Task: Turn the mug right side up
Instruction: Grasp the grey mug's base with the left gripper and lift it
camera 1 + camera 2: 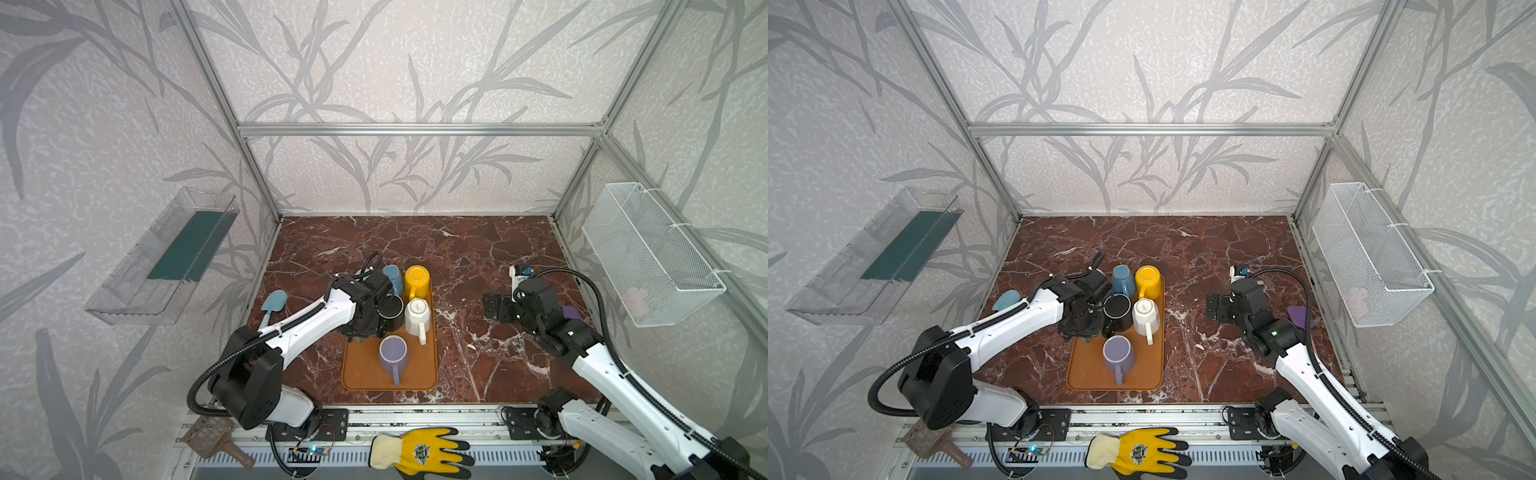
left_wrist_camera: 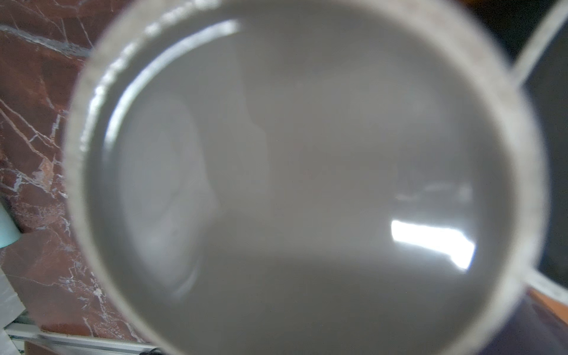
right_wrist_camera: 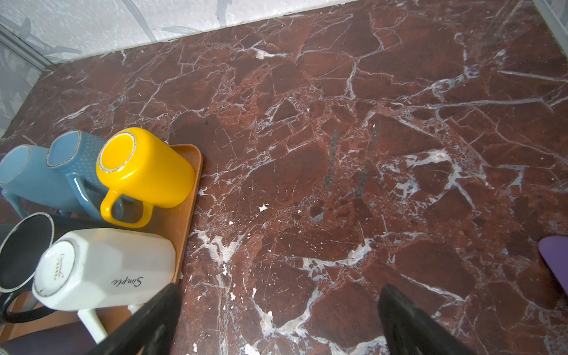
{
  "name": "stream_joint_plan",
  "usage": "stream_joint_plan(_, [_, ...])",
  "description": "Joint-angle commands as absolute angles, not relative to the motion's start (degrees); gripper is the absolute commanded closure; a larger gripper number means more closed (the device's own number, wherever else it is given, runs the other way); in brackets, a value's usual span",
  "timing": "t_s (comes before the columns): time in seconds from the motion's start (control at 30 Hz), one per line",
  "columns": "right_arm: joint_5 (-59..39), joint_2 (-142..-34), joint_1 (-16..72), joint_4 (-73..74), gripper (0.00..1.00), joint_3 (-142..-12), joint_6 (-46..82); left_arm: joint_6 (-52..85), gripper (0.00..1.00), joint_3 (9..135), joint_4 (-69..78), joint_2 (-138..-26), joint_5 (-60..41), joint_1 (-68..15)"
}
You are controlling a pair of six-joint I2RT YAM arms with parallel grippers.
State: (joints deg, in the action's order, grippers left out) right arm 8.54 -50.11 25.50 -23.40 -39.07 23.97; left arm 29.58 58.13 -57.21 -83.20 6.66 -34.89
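In both top views the left gripper (image 1: 365,326) (image 1: 1084,324) hangs over the left edge of the flat orange plastic tray (image 1: 365,378), just left of the glossy black ceramic mug (image 1: 394,309). Its jaws are buried under its own dark body, so I cannot tell whether they are clenched or apart, and whatever sits beneath it is hidden. Right of the black mug stands the white faceted mug (image 1: 417,316), base up. The yellow mug (image 1: 417,279) is base up beyond it, with a blue mug (image 1: 394,277) to that one's left. The lavender mug (image 1: 392,353) sits mouth up, nearer. The right gripper (image 1: 496,307) (image 1: 1219,307) hovers over the red-brown marble tabletop (image 1: 457,249), well right of the tray, jaws spread and empty

In the left wrist view a round grey mug (image 2: 307,184) fills the frame, blurred, right against the camera, between bare marble and the black mug's rim. Mouth or base, I cannot tell; no fingers show

In the right wrist view two black fingers (image 3: 147,322) stand wide apart above marble, nothing between them
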Motion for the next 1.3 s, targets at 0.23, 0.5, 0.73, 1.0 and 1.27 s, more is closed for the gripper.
stream_joint_plan(0.23, [7.8, -49.7, 25.7, -22.8, 0.0, -38.2, 24.5, 30.6, 1.0, 58.7, -60.0, -80.9, 9.3, -35.1])
stream_joint_plan(0.5, [5.9, -49.7, 25.8, -21.8, 0.0, -37.8, 24.3, 32.9, 1.0, 59.8, -61.6, -77.7, 13.1, -35.1])
stream_joint_plan(0.73, [5.6, -49.2, 26.5, -21.0, 0.01, -37.7, 24.0, 33.4, 1.0, 58.5, -58.2, -69.7, 13.7, -35.2])
stream_joint_plan(1.0, [5.3, -49.7, 27.9, -19.9, 0.01, -37.9, 23.5, 31.6, 1.0, 58.4, -58.0, -63.3, 11.6, -35.0])
stream_joint_plan(1.27, [2.5, -51.1, 28.7, -18.4, 0.01, -38.3, 23.6, 31.8, 1.0, 60.4, -58.0, -61.6, 10.7, -35.0])
